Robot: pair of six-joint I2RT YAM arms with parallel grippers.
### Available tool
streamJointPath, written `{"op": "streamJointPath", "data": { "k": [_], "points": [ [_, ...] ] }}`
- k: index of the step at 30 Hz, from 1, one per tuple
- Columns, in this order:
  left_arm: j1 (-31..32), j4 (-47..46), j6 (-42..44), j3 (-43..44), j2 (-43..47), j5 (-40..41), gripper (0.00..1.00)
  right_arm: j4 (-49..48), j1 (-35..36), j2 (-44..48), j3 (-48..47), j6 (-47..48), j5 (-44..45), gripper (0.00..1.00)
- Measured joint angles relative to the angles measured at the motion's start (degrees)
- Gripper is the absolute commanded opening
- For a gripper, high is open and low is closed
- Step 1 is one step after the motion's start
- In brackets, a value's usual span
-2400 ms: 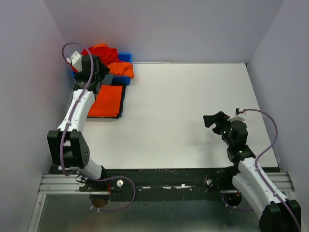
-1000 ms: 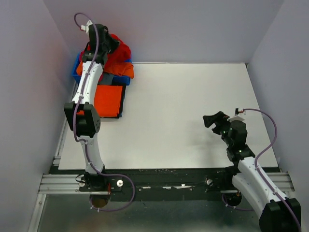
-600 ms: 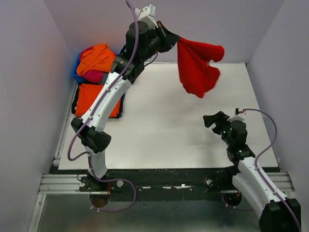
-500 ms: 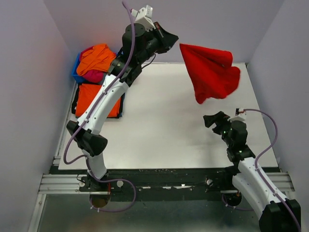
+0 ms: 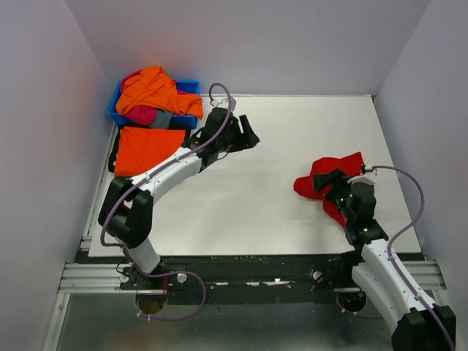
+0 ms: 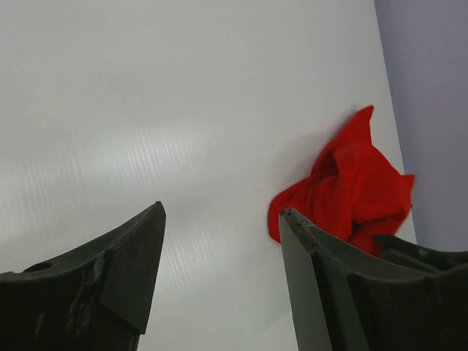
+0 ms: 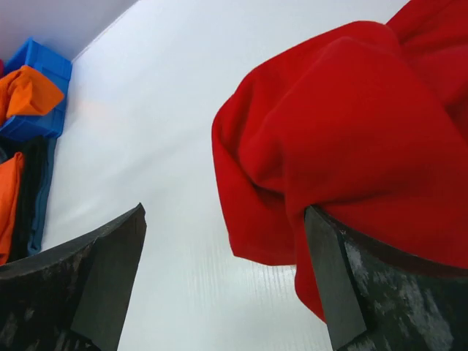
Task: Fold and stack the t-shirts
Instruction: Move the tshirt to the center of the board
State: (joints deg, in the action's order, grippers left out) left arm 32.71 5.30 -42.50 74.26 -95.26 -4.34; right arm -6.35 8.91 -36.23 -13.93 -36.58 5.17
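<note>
A bright red t-shirt [image 5: 345, 165] lies crumpled on the right side of the table, right against my right gripper [image 5: 322, 183]. That gripper [image 7: 223, 219] is open, and the red t-shirt [image 7: 351, 131] lies beneath its fingers without being pinched. My left gripper [image 5: 250, 136] hangs open and empty over the table's back-middle part. From the left wrist the red t-shirt [image 6: 352, 190] shows far ahead of the open gripper [image 6: 223, 219]. A folded orange t-shirt [image 5: 148, 150] lies flat at the left edge. Orange, pink and grey t-shirts [image 5: 155, 91] are heaped in the bin.
The blue bin [image 5: 189, 86] stands in the back-left corner, also seen from the right wrist as the blue bin [image 7: 36, 58]. A dark cloth edge [image 5: 184, 157] shows under the folded orange shirt. Walls close in on three sides.
My left arm swung the red t-shirt up out of the bin and let it go; it flew right and landed at my right gripper. The left arm has dropped back, jaws now open.
</note>
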Motion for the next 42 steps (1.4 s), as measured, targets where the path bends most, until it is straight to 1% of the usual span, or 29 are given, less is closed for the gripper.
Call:
{"op": "streamJointPath", "data": {
  "k": [3, 6, 8, 12, 18, 20, 21, 22, 24, 25, 27, 28, 30, 33, 34, 36, 41, 42],
  "points": [
    [3.61, -2.36, 1.68, -0.46, -1.11, -0.44, 0.80, 0.44, 0.00, -1.73, -0.85, 0.20, -0.04, 0.95],
    [7.89, -6.54, 2.97, -0.46, -2.58, -1.57, 0.81, 0.57, 0.00, -1.84, -1.11, 0.59, -0.02, 0.95],
    [10.36, -9.25, 3.56, -0.39, -4.37, -2.80, 0.81, 2.36, 0.00, -1.53, -1.75, 0.52, 0.94, 0.95],
    [13.31, -11.43, 3.74, 1.66, -9.92, -4.66, 0.81, 10.56, 0.04, 1.33, -5.53, -1.07, 8.55, 0.94],
    [15.72, -11.76, 2.58, 9.46, -21.11, -7.37, 0.80, 23.96, 0.04, 3.56, -15.41, -4.33, 21.46, 0.91],
    [16.11, -12.22, 1.53, 12.50, -24.48, -8.74, 0.78, 25.51, 0.04, 3.50, -16.22, -4.68, 22.53, 0.91],
    [16.33, -12.44, 0.92, 13.94, -26.03, -9.38, 0.75, 26.64, 0.04, 3.48, -16.55, -4.98, 23.08, 0.91],
    [16.57, -12.52, 0.22, 15.67, -27.89, -10.05, 0.67, 27.63, 0.04, 3.43, -16.63, -5.20, 23.58, 0.91],
    [16.96, -12.90, -0.92, 17.99, -30.40, -11.39, 0.46, 29.64, 0.04, 3.13, -16.63, -5.70, 24.22, 0.91],
    [17.11, -13.07, -1.70, 18.82, -31.43, -12.28, 0.35, 30.27, 0.04, 2.84, -16.63, -5.99, 24.28, 0.91],
    [17.31, -13.42, -2.73, 20.09, -33.27, -13.75, 0.02, 30.69, 0.04, 1.95, -16.63, -6.34, 24.33, 0.91],
    [17.29, -13.90, -3.80, 20.52, -34.18, -14.71, 0.00, 30.69, 0.04, 1.49, -16.63, -6.49, 24.33, 0.91],
    [17.27, -14.73, -4.20, 20.04, -34.64, -15.93, 0.00, 30.69, 0.04, 0.00, -16.63, -6.67, 24.33, 0.90],
    [16.90, -18.32, -4.72, 16.85, -33.94, -16.65, 0.00, 30.67, 0.04, -2.45, -16.65, -6.64, 24.17, 0.90],
    [16.33, -19.65, -4.87, 11.85, -32.09, -16.74, 0.00, 30.69, 0.04, -3.13, -16.65, -6.54, 24.06, 0.89],
    [15.04, -20.50, -4.87, 5.77, -29.07, -16.98, 0.00, 30.47, 0.04, -3.76, -16.65, -6.19, 23.87, 0.89],
    [9.20, -21.42, -4.02, -6.75, -20.09, -17.05, 0.00, 29.55, 0.04, -5.51, -17.09, -5.05, 22.97, 0.88],
    [8.44, -21.44, -3.93, -8.04, -18.86, -17.07, 0.00, 29.03, 0.04, -6.16, -17.16, -4.85, 22.34, 0.88]
  ]
}}
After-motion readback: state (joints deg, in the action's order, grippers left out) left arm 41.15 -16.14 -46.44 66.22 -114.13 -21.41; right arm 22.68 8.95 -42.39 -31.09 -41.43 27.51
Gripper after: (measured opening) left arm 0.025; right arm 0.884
